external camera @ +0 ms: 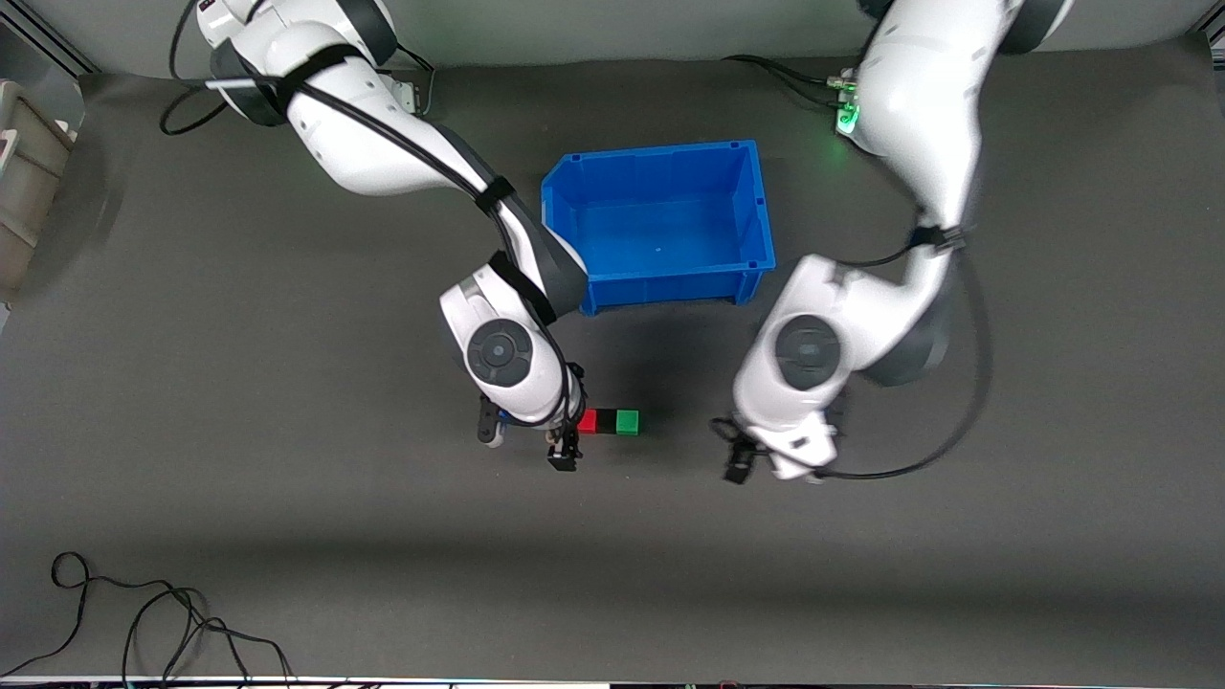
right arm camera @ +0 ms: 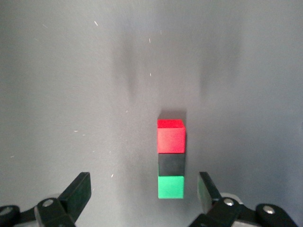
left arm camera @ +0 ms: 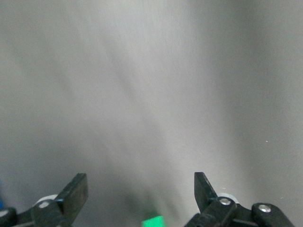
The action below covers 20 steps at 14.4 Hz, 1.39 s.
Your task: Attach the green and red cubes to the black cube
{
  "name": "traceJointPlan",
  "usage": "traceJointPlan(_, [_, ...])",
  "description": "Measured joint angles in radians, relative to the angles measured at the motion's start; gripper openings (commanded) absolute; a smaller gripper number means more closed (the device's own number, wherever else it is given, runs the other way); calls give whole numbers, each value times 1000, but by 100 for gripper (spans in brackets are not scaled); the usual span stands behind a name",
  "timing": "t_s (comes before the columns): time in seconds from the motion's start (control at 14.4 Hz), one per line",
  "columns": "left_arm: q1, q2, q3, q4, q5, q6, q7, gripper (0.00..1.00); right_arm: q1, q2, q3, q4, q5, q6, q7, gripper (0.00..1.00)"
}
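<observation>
Loose black cable [external camera: 144, 622] lies at my front view's 7 o'clock edge. Mid-table, red cube [external camera: 588, 421], black cube [external camera: 607, 421] and green cube [external camera: 627, 422] sit joined in a row, at 6 o'clock from the blue bin [external camera: 660, 222]. My right gripper [external camera: 565, 450] hangs beside the red end; my left gripper [external camera: 742, 459] is apart, toward its own end.

Left wrist view: fingers [left arm camera: 75, 194] spread, released.

Right wrist view: fingers [right arm camera: 78, 191] spread, holding nothing.

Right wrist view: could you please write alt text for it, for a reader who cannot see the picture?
A red cube, a black cube and a green cube lie joined in one straight row on the dark grey table, the black one in the middle. The right tool is open, its two black fingers on either side of the row's green end, touching nothing.
</observation>
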Motion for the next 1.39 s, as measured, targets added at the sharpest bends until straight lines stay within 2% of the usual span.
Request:
traceJointPlan(0.14, [66,-104,2,-83,1,-50,211,100,-16,-58,0,21,0,-120,-93,100])
traceJointPlan(0.42, [191,-336,6,-361,40,-27,648,100,-79,-195,0,35,19,-333,-329,100])
traceJointPlan(0.55, [243,-444,7,-469,59,-27,877,100,-134,-269,0,39,41,-451,-506,100])
traceJointPlan(0.69, [279,-532,8,-535,75,-33,1093,100,-179,-342,-2,40,44,-573,-727,100])
traceJointPlan(0.83, [313,-606,9,-558,83,-61,1301,100,-210,-409,-20,39,44,-668,-948,100])
traceJointPlan(0.97, [365,-663,13,-559,83,-80,1429,100,-271,-465,-33,38,44,-750,-1165,100])
traceJointPlan(1.18, [391,-711,26,-551,86,-148,1475,100,-388,-522,-40,36,44,-843,-1527,100])
traceJointPlan(1.39, [410,-706,30,-484,91,-254,1477,100,-442,-553,-97,20,44,-879,-1812,100])
